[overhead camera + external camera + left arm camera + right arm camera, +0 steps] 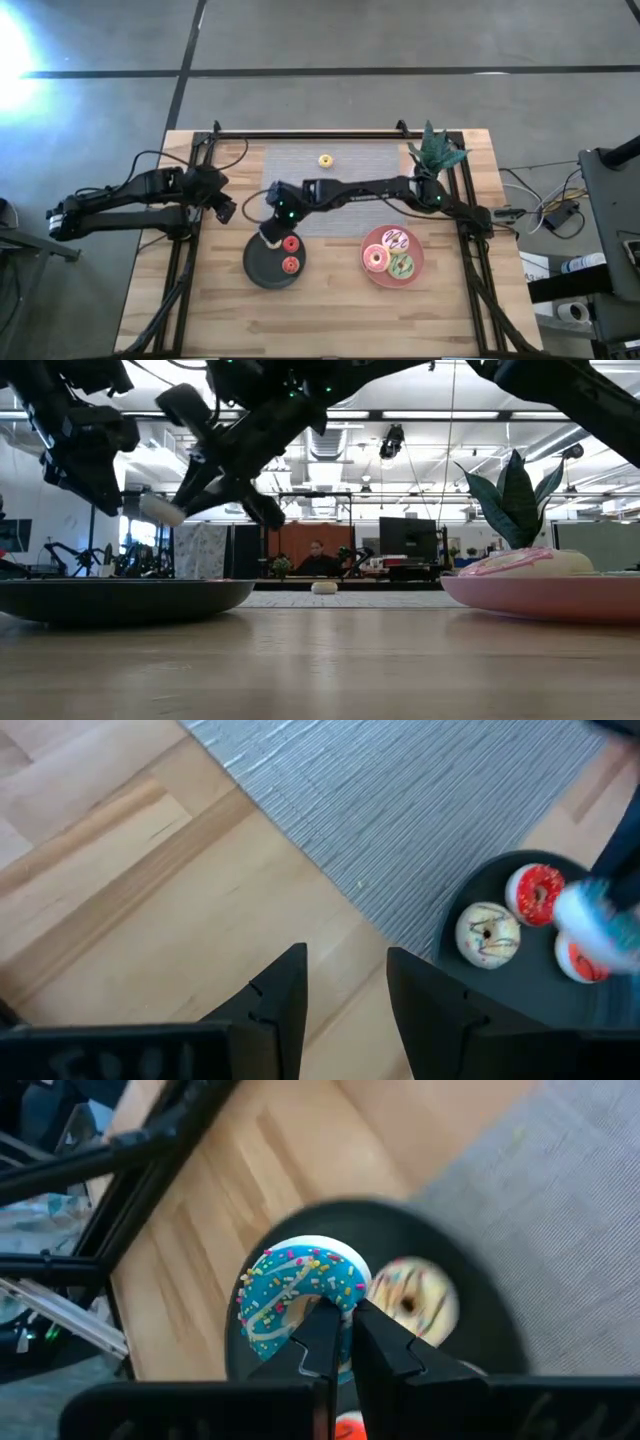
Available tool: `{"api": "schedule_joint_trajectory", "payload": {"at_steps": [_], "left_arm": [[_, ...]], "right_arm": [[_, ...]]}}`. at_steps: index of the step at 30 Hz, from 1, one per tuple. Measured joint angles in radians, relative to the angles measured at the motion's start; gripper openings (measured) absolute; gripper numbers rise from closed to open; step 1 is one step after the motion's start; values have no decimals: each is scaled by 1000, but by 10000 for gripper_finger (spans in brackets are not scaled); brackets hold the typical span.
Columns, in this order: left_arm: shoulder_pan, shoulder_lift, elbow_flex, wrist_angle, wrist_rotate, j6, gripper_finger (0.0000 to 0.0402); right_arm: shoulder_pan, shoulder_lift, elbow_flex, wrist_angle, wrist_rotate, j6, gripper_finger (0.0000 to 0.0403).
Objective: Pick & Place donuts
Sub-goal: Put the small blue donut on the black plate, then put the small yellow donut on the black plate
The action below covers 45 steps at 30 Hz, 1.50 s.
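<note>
My right gripper is shut on a blue sprinkled donut above the round dark plate. That plate holds a cream sprinkled donut and two orange-red donuts. The round pink plate carries three larger donuts: pink-white sprinkled, pink-orange and green. A tiny yellow donut lies on the grey mat. My left gripper waits open over bare wood, left of the dark plate. My right gripper pinches the blue donut's ring on one side; one fingertip sits at the hole and the other outside the rim. The fingers slant down from the table's right. The donut is lifted clear above the dark plate.
A grey mat covers the far middle of the table. A potted plant stands at the far right corner. Black frame rails run along both sides. Bare wood lies along the near edge.
</note>
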Motion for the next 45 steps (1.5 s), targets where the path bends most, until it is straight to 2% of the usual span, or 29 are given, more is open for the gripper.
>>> {"api": "schedule_joint_trajectory", "payload": {"at_steps": [6,13,18,23,26,33,36,41,45], "left_arm": [[0,-6,-1,30,3,11,113],[0,-6,-3,34,4,-13,113],[-1,-5,-3,42,5,-17,113],[-1,-5,-3,55,6,-26,113],[-1,-5,-3,61,6,-35,113],[-1,-5,-3,66,6,-42,113],[-1,-5,-3,67,6,-42,113],[-1,-5,-3,81,31,-42,113],[0,13,-5,198,108,-42,113]], "right_arm": [[46,33,0,4,5,116,13],[109,66,0,-7,-15,150,13],[137,73,0,-8,101,148,13],[132,73,0,-19,135,139,18],[133,73,-11,-34,134,113,40],[132,73,-36,-33,132,87,119],[130,72,-25,-38,135,25,147],[128,12,2,-153,255,-57,173],[115,-76,1,-302,370,-104,177]]}}
